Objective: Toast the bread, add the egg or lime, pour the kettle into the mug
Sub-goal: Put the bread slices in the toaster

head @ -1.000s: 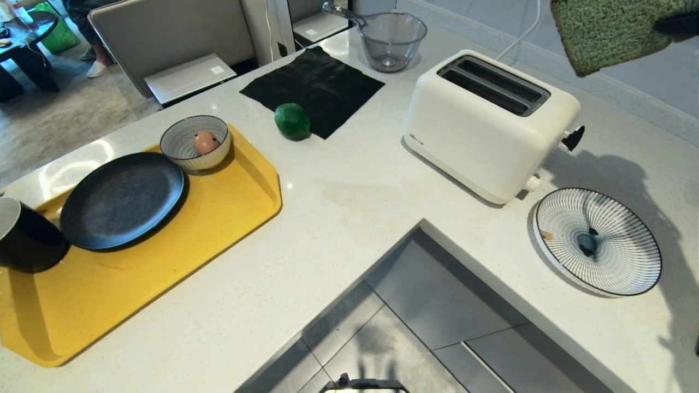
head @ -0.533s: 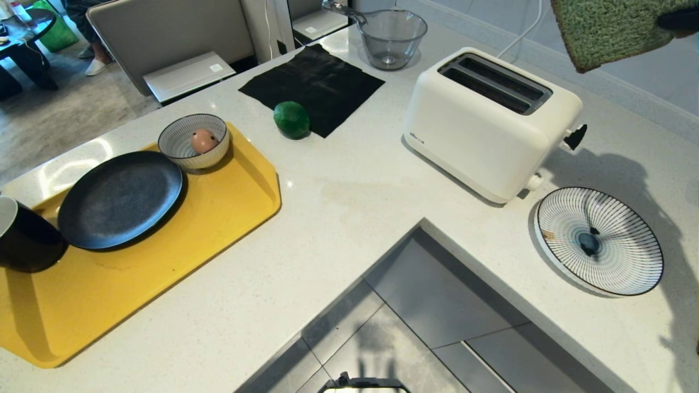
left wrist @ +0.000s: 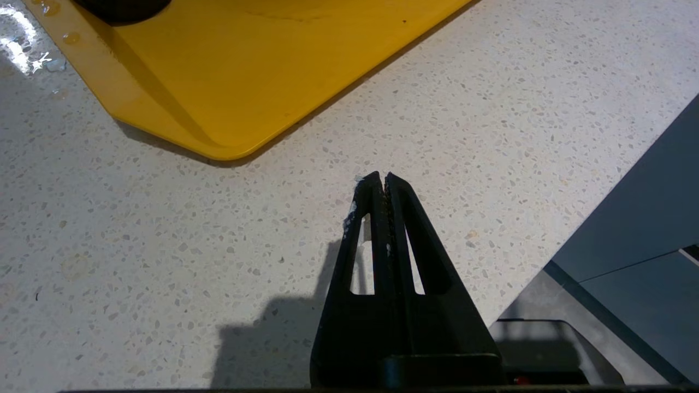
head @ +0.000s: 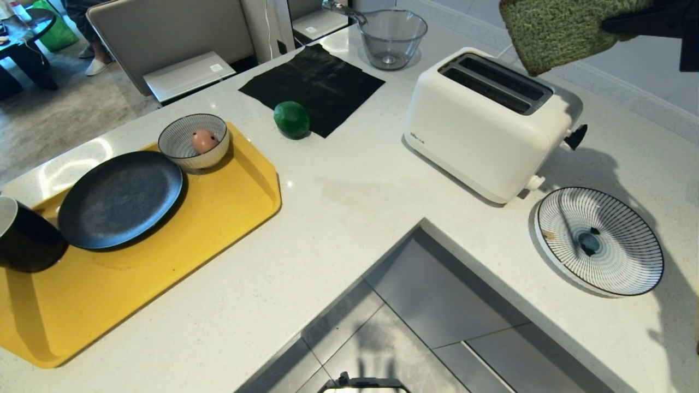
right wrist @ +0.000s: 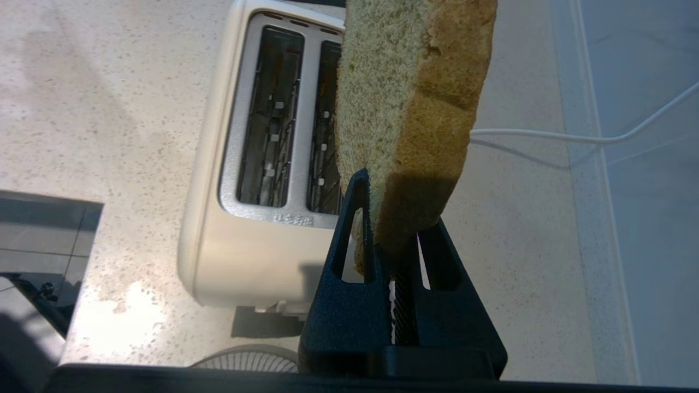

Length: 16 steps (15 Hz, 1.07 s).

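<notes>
My right hand (right wrist: 389, 229), clamped on the thick pale green slice of bread (head: 557, 30), has carried it leftward until it hangs above the white two-slot toaster (head: 489, 123), so lowering into a slot looks next; my left hand (left wrist: 380, 183) rests pressed together over the worktop (head: 349, 207).

Green bread (head: 557, 30) aloft; lime (head: 291, 119) on counter; mug (head: 24, 237) on tray.

White speckled desk (head: 349, 218) wraps grey tiled floor (head: 431, 311); grey chair (head: 169, 33) and carpet (head: 49, 120) lie beyond.
</notes>
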{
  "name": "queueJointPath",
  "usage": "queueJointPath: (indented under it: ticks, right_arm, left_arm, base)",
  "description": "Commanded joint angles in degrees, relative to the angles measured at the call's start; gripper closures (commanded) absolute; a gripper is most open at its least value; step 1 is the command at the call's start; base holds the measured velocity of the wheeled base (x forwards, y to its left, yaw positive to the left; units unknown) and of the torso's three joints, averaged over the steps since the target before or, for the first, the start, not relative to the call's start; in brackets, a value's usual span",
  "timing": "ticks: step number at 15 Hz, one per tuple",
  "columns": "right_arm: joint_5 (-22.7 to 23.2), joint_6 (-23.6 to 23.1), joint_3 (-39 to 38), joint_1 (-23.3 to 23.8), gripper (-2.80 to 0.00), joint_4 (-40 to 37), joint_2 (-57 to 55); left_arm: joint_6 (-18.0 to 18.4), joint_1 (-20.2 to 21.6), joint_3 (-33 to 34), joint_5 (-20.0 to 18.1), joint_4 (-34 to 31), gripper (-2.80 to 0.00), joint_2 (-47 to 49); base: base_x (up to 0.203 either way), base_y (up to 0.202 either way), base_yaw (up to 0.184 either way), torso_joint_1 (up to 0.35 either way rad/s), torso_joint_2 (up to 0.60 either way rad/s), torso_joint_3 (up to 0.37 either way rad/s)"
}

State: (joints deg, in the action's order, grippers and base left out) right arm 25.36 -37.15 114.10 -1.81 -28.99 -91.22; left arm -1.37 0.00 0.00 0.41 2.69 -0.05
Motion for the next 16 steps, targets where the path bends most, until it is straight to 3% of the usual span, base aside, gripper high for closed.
queueJointPath:
  ticks: [1, 7, 16]
  right_arm:
    - [-0.87, -0.07, -0.02, -0.31, 0.0, 1.19, -2.37]
    - [-2.95, 0.23, -0.02, 2.33, 0.0, 4.11, -3.35]
    - [-2.87, -0.56, -0.11, -0.08, 0.0, -0.18, -1.22]
  left_arm:
    - [-0.04, 0.01, 0.97, 0.02, 0.03, 0.0, -0.04]
    - [-0.04, 0.0, 0.97, 0.02, 0.03, 0.0, -0.04]
    - [-0.04, 0.09, 0.97, 0.02, 0.03, 0.0, -0.04]
  base:
    - [0.0, 0.0, 0.0, 0.0, 0.0, 0.0]
    - [0.0, 0.0, 0.0, 0.0, 0.0, 0.0]
    - [0.0, 0.0, 0.0, 0.0, 0.0, 0.0]
